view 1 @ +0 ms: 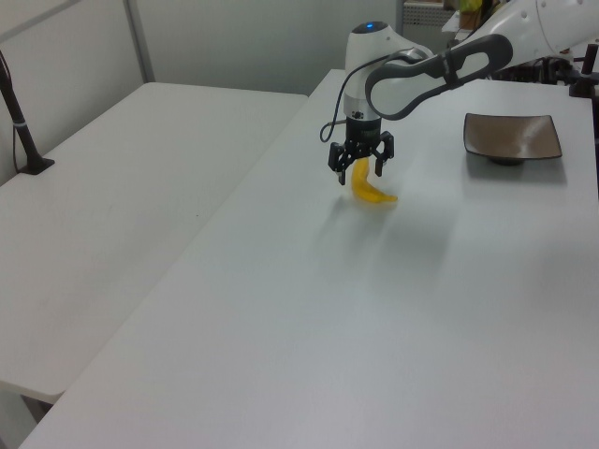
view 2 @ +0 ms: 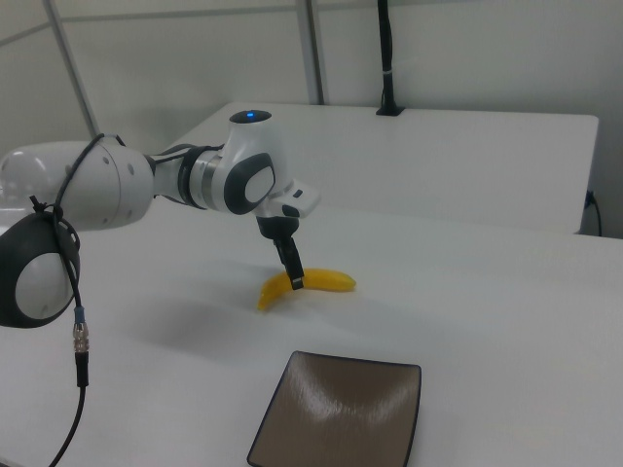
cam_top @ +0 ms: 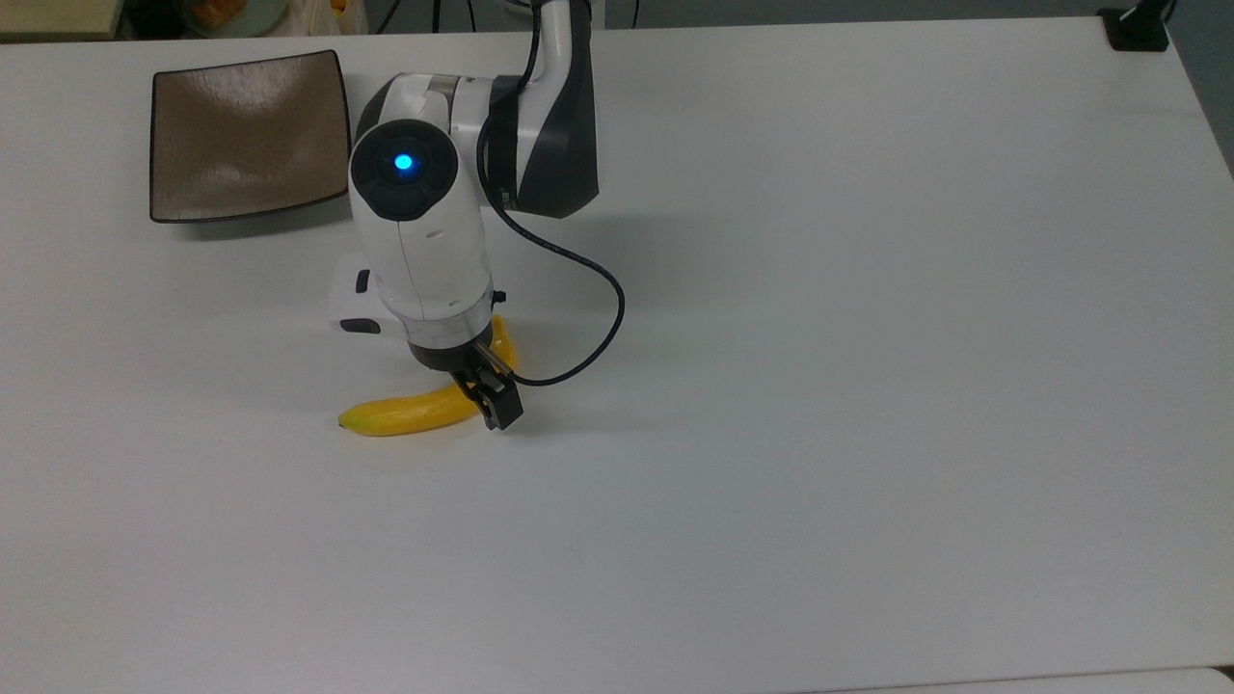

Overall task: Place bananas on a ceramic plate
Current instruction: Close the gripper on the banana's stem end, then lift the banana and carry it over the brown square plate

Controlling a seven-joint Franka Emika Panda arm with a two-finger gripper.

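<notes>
White and bare, the surface (cam_top: 868, 386) stretches across the top view, with the ceramic plate (cam_top: 246, 135) sitting near the top view's upper left corner, well apart from everything else. Further right in the top view, the banana (cam_top: 410, 413) lies flat on the surface, its dark tip pointing toward the top view's left and its body curving up under the arm. The end effector (view 1: 360, 166) is down over the banana's middle; in the left view its fingers (view 1: 339, 165) are spread wide, one on each side of the fruit, not closed on it. A black cable (cam_top: 588, 280) loops off the wrist toward the top view's right.
</notes>
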